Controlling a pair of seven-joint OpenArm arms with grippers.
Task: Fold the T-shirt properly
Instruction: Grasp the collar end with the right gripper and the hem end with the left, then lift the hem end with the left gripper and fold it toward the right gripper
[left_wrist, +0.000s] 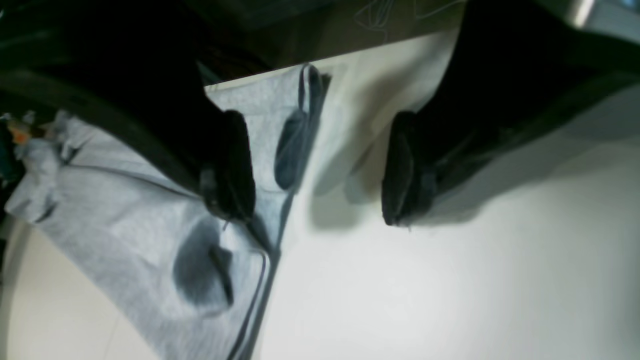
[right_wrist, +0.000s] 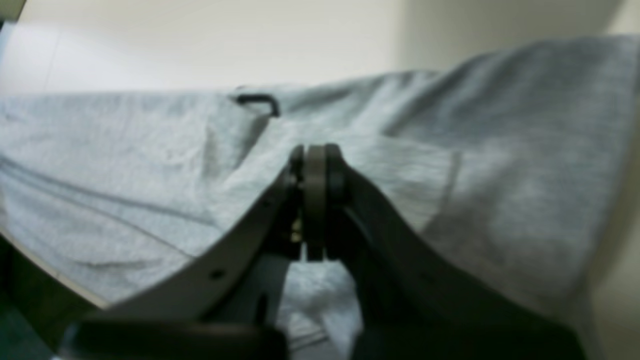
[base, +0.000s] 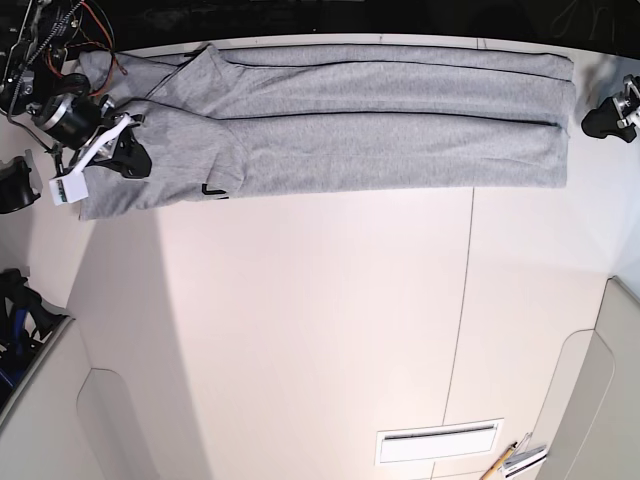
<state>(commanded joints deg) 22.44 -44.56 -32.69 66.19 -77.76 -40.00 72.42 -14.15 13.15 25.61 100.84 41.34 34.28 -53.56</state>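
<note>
T-shirt (base: 350, 130): folded into long band along worktop (base: 320, 330) far edge | right gripper (right_wrist: 315, 155): closed, empty, above shirt, likely for next fold | left gripper (left_wrist: 320, 170): fingers apart, empty, at hem end

This looks like a robotics lab or test bench. A wide, pale worktable (base: 320, 330) fills the base view, its top divided by thin panel seams. At the upper left, loose red wiring (base: 95, 30) trails around the arm hardware. A pencil (base: 497, 466) lies at the lower right edge.
</note>
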